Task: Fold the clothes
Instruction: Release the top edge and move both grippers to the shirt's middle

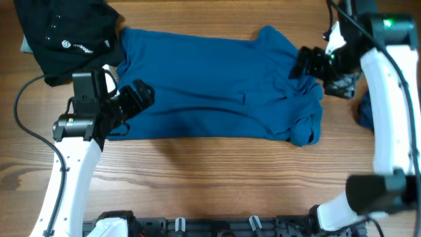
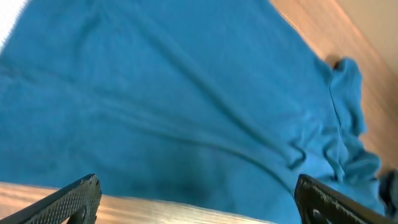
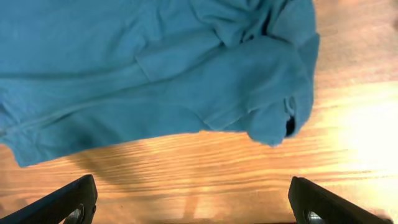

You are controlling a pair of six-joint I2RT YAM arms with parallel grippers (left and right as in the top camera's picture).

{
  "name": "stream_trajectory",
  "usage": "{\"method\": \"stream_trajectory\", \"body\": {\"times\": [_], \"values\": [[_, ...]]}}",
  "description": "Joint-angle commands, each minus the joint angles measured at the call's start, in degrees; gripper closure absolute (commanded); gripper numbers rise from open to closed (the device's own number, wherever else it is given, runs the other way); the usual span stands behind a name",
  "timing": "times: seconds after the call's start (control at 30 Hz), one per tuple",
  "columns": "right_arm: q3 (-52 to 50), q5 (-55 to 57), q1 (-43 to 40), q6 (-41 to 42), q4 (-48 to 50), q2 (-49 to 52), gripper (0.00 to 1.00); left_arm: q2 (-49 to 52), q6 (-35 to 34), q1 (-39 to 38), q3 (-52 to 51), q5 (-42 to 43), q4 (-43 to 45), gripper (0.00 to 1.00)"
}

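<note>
A mid-blue T-shirt (image 1: 217, 85) lies spread across the middle of the wooden table, bunched and wrinkled at its right end (image 1: 306, 122). My left gripper (image 1: 138, 97) is open at the shirt's left edge. In the left wrist view the shirt (image 2: 186, 93) fills the frame, and the open jaws (image 2: 199, 200) straddle its edge well above the wood. My right gripper (image 1: 308, 62) is open over the shirt's upper right corner. In the right wrist view the open jaws (image 3: 193, 202) hang over bare wood below the shirt (image 3: 155, 68). A darker blue garment (image 1: 364, 110) peeks out behind the right arm.
A black garment (image 1: 66, 36) with a small white logo lies heaped at the back left, touching the shirt's corner. A black cable (image 1: 26, 112) attached to the left arm loops out beside it. Bare wood (image 1: 217, 178) runs along the front.
</note>
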Motion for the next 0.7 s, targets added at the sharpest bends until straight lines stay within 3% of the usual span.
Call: {"method": "stream_trajectory", "body": {"times": [0.0, 0.23, 0.43, 0.5, 0.6, 0.67], "values": [[-6.0, 1.7, 2.1, 4.8, -0.4, -11.5, 0.0, -1.8, 3.8, -0.9, 0.0, 3.7, -3.6, 0.02], [-24.9, 1.4, 8.3, 10.7, 5.4, -26.1, 0.0, -1.4, 5.1, -7.1, -0.4, 3.7, -5.6, 0.0], [-41.6, -7.1, 12.2, 12.3, 17.2, -27.6, 0.0, 2.0, 3.1, -14.6, -2.2, 3.6, -5.3, 0.03], [-46.1, -8.3, 12.7, 12.6, 21.8, -27.0, 0.04, 3.8, 1.8, -16.7, -3.1, 3.6, -4.6, 0.1], [-50.4, -6.8, 12.7, 14.8, 25.8, -25.9, 0.2, 7.5, 1.4, -19.1, -4.1, 3.6, -2.1, 0.23], [-52.7, -4.2, 12.7, 17.6, 28.3, -25.5, 0.38, 11.1, -1.0, -20.3, -4.4, 3.7, 0.2, 0.48]]}}
